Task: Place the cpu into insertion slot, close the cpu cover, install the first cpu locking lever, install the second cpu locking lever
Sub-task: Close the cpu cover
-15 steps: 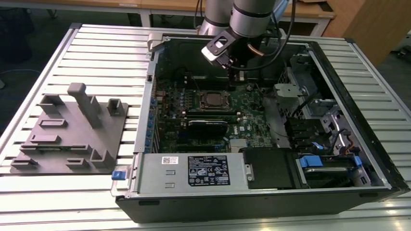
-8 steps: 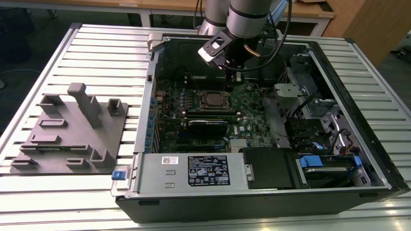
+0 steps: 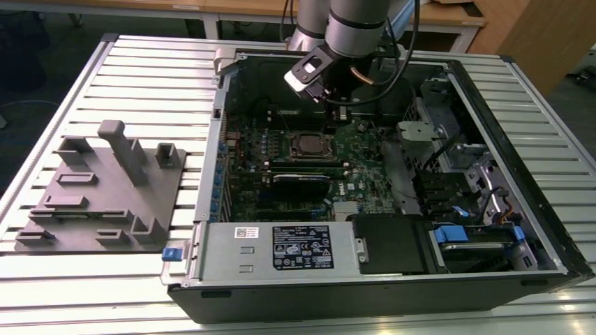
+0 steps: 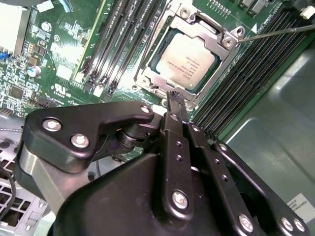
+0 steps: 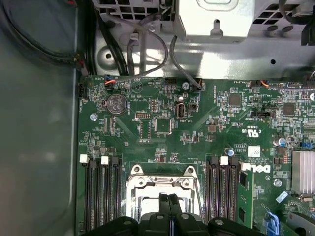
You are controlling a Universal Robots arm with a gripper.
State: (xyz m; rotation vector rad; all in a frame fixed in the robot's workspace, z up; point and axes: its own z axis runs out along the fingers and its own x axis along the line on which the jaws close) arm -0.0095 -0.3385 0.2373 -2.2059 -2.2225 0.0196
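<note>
You have the cpu point(image 4: 186, 64) seated under the lowered cpu cover point(image 4: 214, 33), the gripper point(image 4: 174, 97) jaws closed empty beside it, and one locking lever point(image 4: 280, 32) looks unlatched.

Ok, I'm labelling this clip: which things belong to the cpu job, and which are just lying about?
Job: cpu, cpu cover, gripper.
Lying about: grey fixture plate, memory slots, coin battery, power supply.
</note>
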